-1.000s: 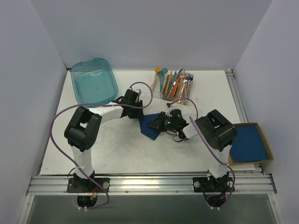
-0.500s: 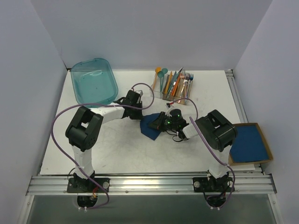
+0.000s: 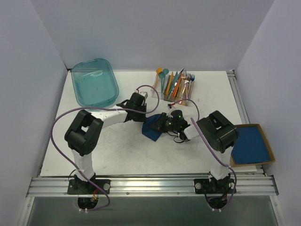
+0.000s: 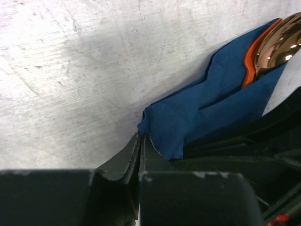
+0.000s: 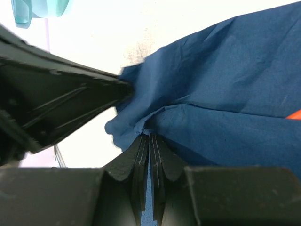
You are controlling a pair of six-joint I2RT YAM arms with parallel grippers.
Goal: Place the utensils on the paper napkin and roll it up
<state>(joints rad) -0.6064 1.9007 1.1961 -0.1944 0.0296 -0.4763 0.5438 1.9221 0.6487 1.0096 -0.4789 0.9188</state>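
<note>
Overhead first. Find the paper napkin [image 3: 150, 131] bunched into a dark blue wedge mid-worktop [image 3: 117, 150], near the caddy of mixed cutlery [image 3: 176, 87]. Note the left claw [image 3: 144, 114] at its far left edge and the right claw [image 3: 161, 125] on its right side, close together over the sheet. Cannot tell either claw's state from up here (too small, too dark).

Next, the left wrist view. Shows the left claw [image 4: 141, 141] clenched on a corner of the napkin, with blue paper nipped between the tips. Shows the utensils [image 4: 248, 63] at upper right, among them a copper spoon [image 4: 282, 37], lying inside the folded sheet and partly wrapped.

Then the right wrist view. Shows the right claw [image 5: 149, 139] likewise clenched, grasping a crease of the napkin, with a sliver of orange at the right edge against the paper.

Judged from all this: rolling under way, with the roll loose and not yet formed. To do it well, hold both pinches firm and turn the edge over the cutlery together, at matching pace, low to the worktop. Avoid pulling apart: risk of tearing thin paper at the pinch. Trap the cutlery inside the fold while turning, to stop the spoon sliding out of the open end.
</note>
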